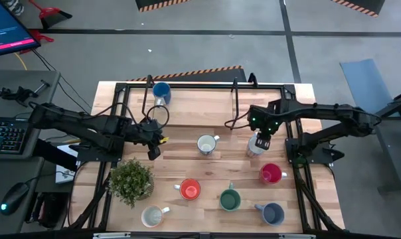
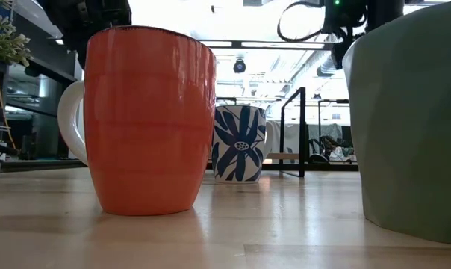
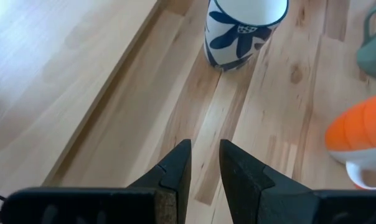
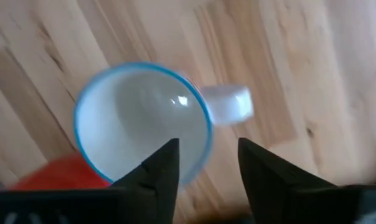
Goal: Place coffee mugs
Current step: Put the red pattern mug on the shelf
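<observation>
Wooden table (image 1: 187,129), right pincer (image 4: 206,163) part-open astride upright white mug's (image 4: 141,118) rim, handle sideways

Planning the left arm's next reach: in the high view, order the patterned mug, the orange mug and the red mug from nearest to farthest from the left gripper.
From the left gripper:
1. Patterned mug, mid-table, beside it.
2. Orange mug, toward the front edge.
3. Red mug, on the right arm's side.

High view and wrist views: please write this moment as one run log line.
right claw: open, over rim of white mug | left claw: slightly open, empty, pointing at blue-flowered mug
</observation>
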Controlling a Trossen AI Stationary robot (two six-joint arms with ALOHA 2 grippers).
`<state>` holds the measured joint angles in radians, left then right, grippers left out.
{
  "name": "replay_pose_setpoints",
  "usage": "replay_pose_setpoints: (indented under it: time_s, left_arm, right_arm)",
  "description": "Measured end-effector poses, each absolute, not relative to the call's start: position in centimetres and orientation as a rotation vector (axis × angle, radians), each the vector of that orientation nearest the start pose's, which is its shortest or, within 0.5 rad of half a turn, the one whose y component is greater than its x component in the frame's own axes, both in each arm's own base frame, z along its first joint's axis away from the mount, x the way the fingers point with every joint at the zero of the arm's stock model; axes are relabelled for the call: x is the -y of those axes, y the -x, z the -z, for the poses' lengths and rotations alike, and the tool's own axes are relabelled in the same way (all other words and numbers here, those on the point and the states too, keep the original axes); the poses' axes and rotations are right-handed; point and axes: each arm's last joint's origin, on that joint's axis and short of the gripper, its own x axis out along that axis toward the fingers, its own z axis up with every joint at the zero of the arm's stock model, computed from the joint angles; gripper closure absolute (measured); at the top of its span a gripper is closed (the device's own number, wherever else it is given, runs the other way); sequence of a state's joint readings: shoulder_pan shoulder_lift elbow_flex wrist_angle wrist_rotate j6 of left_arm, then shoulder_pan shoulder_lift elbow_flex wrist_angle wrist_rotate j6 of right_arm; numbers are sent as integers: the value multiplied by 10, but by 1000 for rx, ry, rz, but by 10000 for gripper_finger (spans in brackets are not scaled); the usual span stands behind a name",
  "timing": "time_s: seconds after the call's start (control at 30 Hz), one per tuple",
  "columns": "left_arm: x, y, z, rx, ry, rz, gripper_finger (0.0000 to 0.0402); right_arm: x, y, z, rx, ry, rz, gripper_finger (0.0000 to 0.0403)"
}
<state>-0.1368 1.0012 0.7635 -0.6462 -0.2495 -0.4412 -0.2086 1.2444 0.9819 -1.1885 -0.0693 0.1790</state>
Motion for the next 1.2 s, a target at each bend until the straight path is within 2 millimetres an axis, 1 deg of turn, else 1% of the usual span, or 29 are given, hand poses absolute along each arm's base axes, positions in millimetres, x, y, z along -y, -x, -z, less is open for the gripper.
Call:
replay_pose_setpoints:
  time_s: [0.13,0.2,0.73,0.83,1.2]
  left_arm:
    - [19,-190,-252,-825,244,-294,328]
    - [19,-190,-252,-823,251,-296,328]
    - [19,-190,-252,-823,252,-297,328]
    - [19,-190,-252,-824,246,-295,328]
    - [19,-190,-253,-821,264,-303,328]
  right_arm:
    - [39,-200,-237,-1371,-379,204,244]
    - [39,-199,-231,-1371,-386,201,243]
    - [38,-197,-231,-1372,-534,331,243]
    - [38,-198,-231,-1369,-518,317,243]
    - [40,-203,-232,-1326,-374,222,243]
